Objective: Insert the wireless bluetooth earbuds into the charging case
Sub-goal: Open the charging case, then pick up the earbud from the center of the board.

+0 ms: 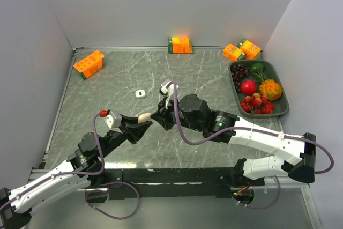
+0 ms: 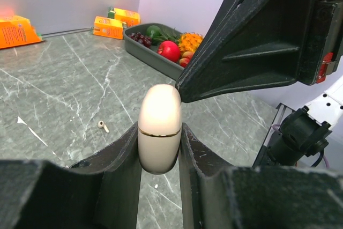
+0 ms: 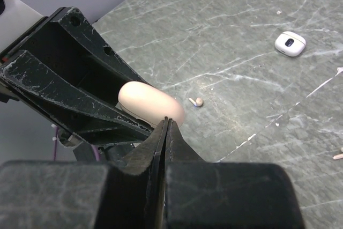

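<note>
My left gripper (image 2: 159, 135) is shut on a beige charging case (image 2: 159, 116) with its lid closed, held above the table. The case also shows in the top view (image 1: 143, 117) and the right wrist view (image 3: 150, 103). My right gripper (image 3: 166, 122) is shut and empty, its tips touching the case's upper end (image 2: 179, 87). One tiny beige earbud (image 3: 196, 102) lies on the table beyond the case and shows in the left wrist view (image 2: 102, 126). Another earbud (image 3: 337, 156) lies at the right edge of the right wrist view.
A small white case (image 1: 140, 93) lies on the table behind the grippers. A dark tray (image 1: 233, 85) of fruit stands at the right. Orange cartons sit at the back left (image 1: 88, 64), back middle (image 1: 180, 44) and back right (image 1: 241, 51).
</note>
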Tool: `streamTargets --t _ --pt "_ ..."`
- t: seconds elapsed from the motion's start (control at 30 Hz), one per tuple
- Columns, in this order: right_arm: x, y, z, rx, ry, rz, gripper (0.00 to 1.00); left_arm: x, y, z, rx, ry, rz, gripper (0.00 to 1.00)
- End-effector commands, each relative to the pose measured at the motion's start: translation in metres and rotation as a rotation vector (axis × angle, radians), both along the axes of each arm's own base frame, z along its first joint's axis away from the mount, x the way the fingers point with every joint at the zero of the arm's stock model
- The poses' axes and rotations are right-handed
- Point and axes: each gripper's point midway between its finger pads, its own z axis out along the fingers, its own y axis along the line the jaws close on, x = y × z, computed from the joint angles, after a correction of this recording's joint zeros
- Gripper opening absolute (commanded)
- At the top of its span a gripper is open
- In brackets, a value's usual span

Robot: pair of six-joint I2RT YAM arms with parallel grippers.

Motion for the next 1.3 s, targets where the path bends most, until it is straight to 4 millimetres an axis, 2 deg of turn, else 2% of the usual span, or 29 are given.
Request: streamTargets --t 0.0,0.4,0.57,0.67,0.7,0.73,0.77,0.8,0.83,0.93,0.97,1.03,1.07,1.13,1.17,1.23,1.27 --pt "-0.002 0.017 0.034 0.084 -0.034 0.026 0.0 -0.02 -0.01 0.019 -0.048 -0.045 -0.117 0.01" --pt "0.009 0.021 0.046 0.09 -0.054 -0.014 0.0 -0.021 -0.008 0.018 -0.05 -0.04 -0.115 0.01" --pt "0.023 0.012 0.045 0.077 -0.049 -0.09 0.0 -0.021 -0.008 0.018 -0.051 -0.039 -0.11 0.01" --pt "0.041 -0.019 0.053 0.123 -0.048 -0.197 0.16 -0.02 -0.005 0.019 -0.054 -0.037 -0.098 0.01" --pt "0.046 -0.028 0.053 0.141 -0.033 -0.234 0.32 -0.02 -0.004 0.02 -0.057 -0.04 -0.094 0.01" --pt "0.061 -0.045 0.041 0.126 -0.019 -0.292 0.38 -0.019 -0.002 0.019 -0.057 -0.039 -0.083 0.01" --pt "0.065 -0.056 0.042 0.147 -0.002 -0.318 0.48 -0.019 0.0 0.021 -0.063 -0.04 -0.079 0.01" --pt "0.072 -0.065 0.035 0.143 0.018 -0.347 0.52 -0.019 0.001 0.022 -0.067 -0.041 -0.073 0.01" --pt "0.086 -0.082 0.02 0.12 0.044 -0.401 0.54 -0.019 0.001 0.021 -0.064 -0.04 -0.072 0.01" --pt "0.107 -0.102 -0.011 0.051 0.096 -0.48 0.57 -0.016 0.006 0.022 -0.076 -0.034 -0.046 0.01" --pt "0.114 -0.103 -0.038 -0.033 0.14 -0.496 0.57 -0.016 0.007 0.021 -0.076 -0.029 -0.042 0.01" --pt "0.125 -0.102 -0.057 -0.113 0.164 -0.516 0.57 -0.013 0.008 0.021 -0.079 -0.02 -0.025 0.01" --pt "0.133 -0.1 -0.086 -0.198 0.197 -0.526 0.57 -0.012 0.009 0.021 -0.079 -0.013 -0.017 0.01" --pt "0.141 -0.097 -0.108 -0.259 0.223 -0.536 0.57 -0.011 0.009 0.02 -0.075 -0.01 -0.015 0.01" --pt "0.147 -0.096 -0.129 -0.304 0.252 -0.547 0.57 -0.01 0.009 0.02 -0.072 -0.009 -0.012 0.01" --pt "0.154 -0.093 -0.141 -0.322 0.271 -0.558 0.58 -0.01 0.009 0.021 -0.067 -0.011 -0.009 0.01" --pt "0.158 -0.091 -0.157 -0.353 0.296 -0.566 0.59 -0.01 0.01 0.021 -0.065 -0.011 -0.004 0.01"
